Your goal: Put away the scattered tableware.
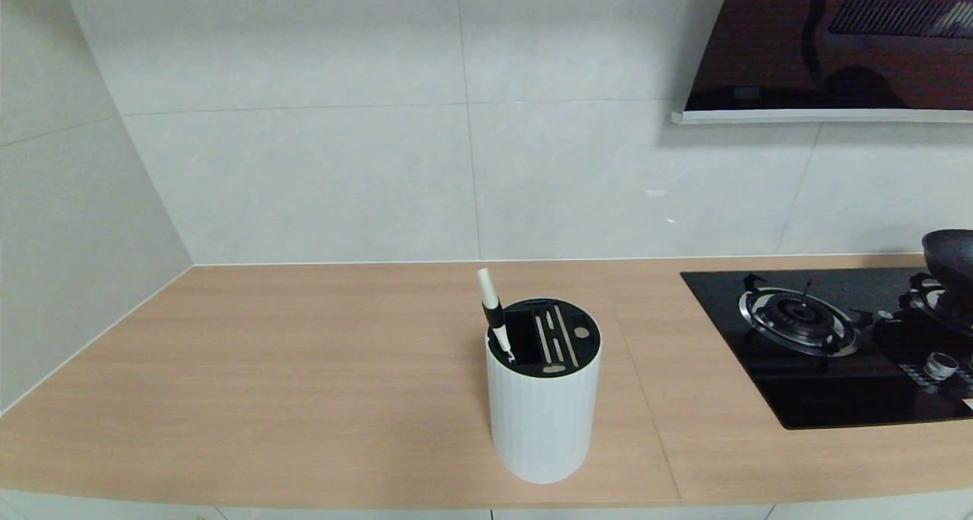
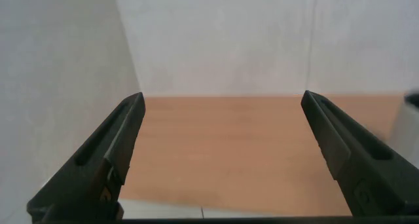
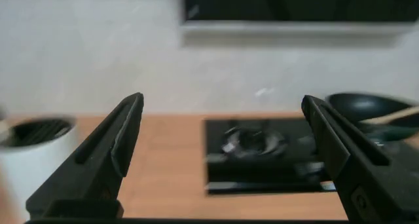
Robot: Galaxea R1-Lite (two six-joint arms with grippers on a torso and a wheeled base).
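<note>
- A white ribbed holder stands upright on the wooden counter, to the left of the hob.
- A white-and-black handle (its working end is hidden) leans out of the holder's widest slot.
- The left gripper is spread wide and empty, facing the counter by the wall corner.
- The right gripper is likewise spread and empty, facing the hob and a dark pan.

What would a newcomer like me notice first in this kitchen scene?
Most likely the white ribbed holder standing alone near the front edge of the wooden counter, with one white-and-black handle poking out of its black slotted top. Next comes the black gas hob to the right, with a dark pot on its right-hand burner.
</note>
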